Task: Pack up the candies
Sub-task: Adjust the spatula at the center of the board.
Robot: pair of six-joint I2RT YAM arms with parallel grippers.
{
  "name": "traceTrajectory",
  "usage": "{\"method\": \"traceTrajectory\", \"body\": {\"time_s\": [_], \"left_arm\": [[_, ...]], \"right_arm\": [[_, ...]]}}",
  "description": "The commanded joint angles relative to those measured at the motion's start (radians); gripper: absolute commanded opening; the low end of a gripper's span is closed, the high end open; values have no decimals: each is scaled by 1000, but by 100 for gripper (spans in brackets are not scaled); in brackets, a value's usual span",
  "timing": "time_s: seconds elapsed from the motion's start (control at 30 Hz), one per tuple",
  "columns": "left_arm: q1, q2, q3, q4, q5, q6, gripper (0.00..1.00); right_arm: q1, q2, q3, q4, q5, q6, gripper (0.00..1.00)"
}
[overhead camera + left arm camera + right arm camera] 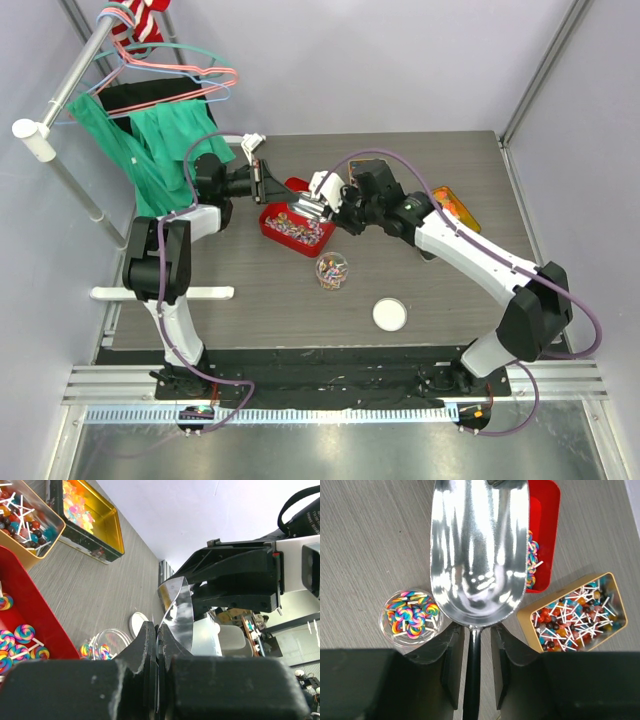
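Pinching the far rim of the shiny metal scoop (477,555) with the left pincer (159,630), jaws pressed together on that thin edge, at least going by the left wrist view. Straddling the scoop's handle with the right pincer (477,630), seeing no gap on one side and a sliver of desk (260,290) on the other, so honestly not being able to tell whether that one is actually squeezing or just sitting around it. Holding the scoop bowl up off the desk, partly over the red tray (547,525). Finding the candies (411,616), rainbow swirl lollipops on white sticks, in two spots: a bunch piled in the clear round cup (382,625) near the middle of the desk, and more lying in the red tray just behind it. Also spotting a gold tin (565,591) of darker red and blue lollipops just beside the tray, and a dark tin (115,525) of orange and yellow pieces next to that. Noticing a round white lid (390,315) lying flat nearer the arm bases, apart from the cup.
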Motion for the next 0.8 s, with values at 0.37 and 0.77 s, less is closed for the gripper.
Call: {"method": "traceTrajectory", "body": {"time_s": [0.37,0.77], "left_arm": [[-5,21,-6,54,7,-7,0],[-5,26,-8,54,7,-3,0]], "right_arm": [[-1,-3,67,41,-44,33,31],[-2,-24,63,35,-40,31,37]]}}
